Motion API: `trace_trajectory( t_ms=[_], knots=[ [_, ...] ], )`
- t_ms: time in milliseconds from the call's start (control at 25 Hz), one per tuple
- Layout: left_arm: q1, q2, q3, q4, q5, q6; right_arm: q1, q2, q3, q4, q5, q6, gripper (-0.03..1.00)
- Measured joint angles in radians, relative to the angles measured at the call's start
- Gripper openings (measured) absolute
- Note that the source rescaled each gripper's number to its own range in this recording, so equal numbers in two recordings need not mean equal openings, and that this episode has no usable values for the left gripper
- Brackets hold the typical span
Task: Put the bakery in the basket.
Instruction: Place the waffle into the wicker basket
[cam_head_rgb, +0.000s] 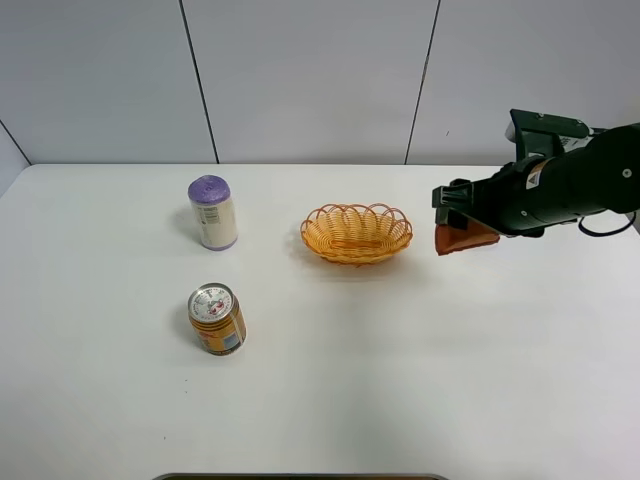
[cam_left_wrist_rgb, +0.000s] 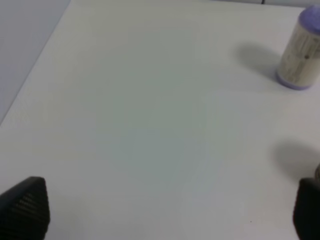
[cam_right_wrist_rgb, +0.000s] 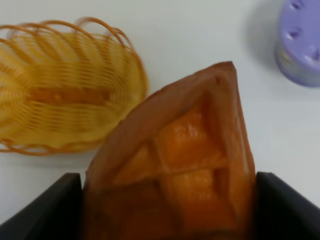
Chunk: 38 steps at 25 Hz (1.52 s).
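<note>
My right gripper (cam_head_rgb: 462, 228) is shut on the bakery (cam_head_rgb: 462, 239), an orange-brown wedge with a grid of square dents (cam_right_wrist_rgb: 185, 165). It holds it above the table, just right of the basket (cam_head_rgb: 356, 232). The yellow-orange wicker basket is empty and shows in the right wrist view (cam_right_wrist_rgb: 55, 110) left of the pastry. The black fingers (cam_right_wrist_rgb: 47, 210) press on both sides of the pastry. My left gripper (cam_left_wrist_rgb: 170, 210) is open and empty over bare table; it is outside the exterior high view.
A purple-lidded round container (cam_head_rgb: 212, 212) stands left of the basket; it also shows in the left wrist view (cam_left_wrist_rgb: 301, 50) (cam_right_wrist_rgb: 300, 40). An orange can (cam_head_rgb: 217, 318) stands in front of it. The white table (cam_head_rgb: 420, 380) runs to a grey panel wall.
</note>
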Motion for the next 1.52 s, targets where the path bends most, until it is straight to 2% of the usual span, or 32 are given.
trace_trajectory(
  t_ms=[480, 960, 1520],
  knots=[
    [0.0, 0.0, 0.0, 0.0, 0.0, 0.0, 0.096, 0.024, -0.179, 0.0, -0.102, 0.0, 0.0],
    [0.0, 0.0, 0.0, 0.0, 0.0, 0.0, 0.159, 0.329, -0.371, 0.0, -0.134, 0.0, 0.0],
    [0.0, 0.0, 0.0, 0.0, 0.0, 0.0, 0.161, 0.514, -0.398, 0.027, -0.182, 0.005, 0.0]
  ],
)
